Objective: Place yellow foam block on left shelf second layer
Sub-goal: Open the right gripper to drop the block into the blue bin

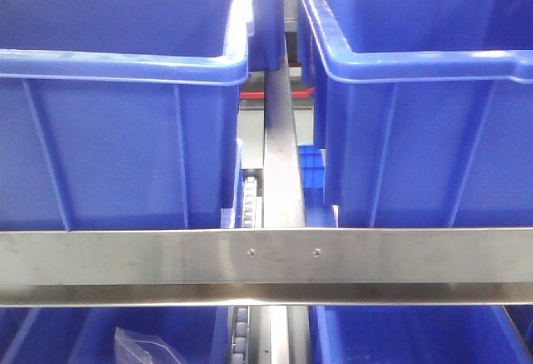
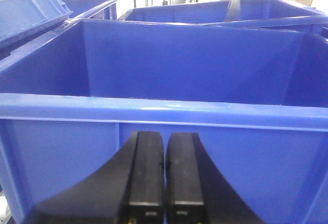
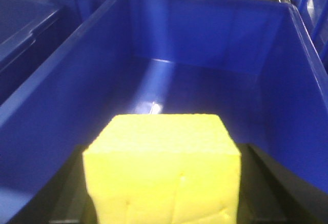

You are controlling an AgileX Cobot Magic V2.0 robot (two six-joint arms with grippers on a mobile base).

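The yellow foam block [image 3: 163,167] fills the lower middle of the right wrist view, held between the two black fingers [image 3: 266,183] of my right gripper [image 3: 163,155], which is shut on it. It hangs in front of a deep blue bin [image 3: 205,39]. My left gripper [image 2: 164,139] is shut with nothing between its black fingers [image 2: 146,167], and sits just in front of the outer wall of another blue bin [image 2: 169,111]. Neither gripper nor the block shows in the front view.
In the front view two large blue bins [image 1: 117,114] [image 1: 433,114] stand side by side on a shelf behind a steel rail [image 1: 266,264], split by a steel divider [image 1: 281,147]. More blue bins [image 1: 400,335] lie on the layer below; one holds a clear plastic bag [image 1: 146,347].
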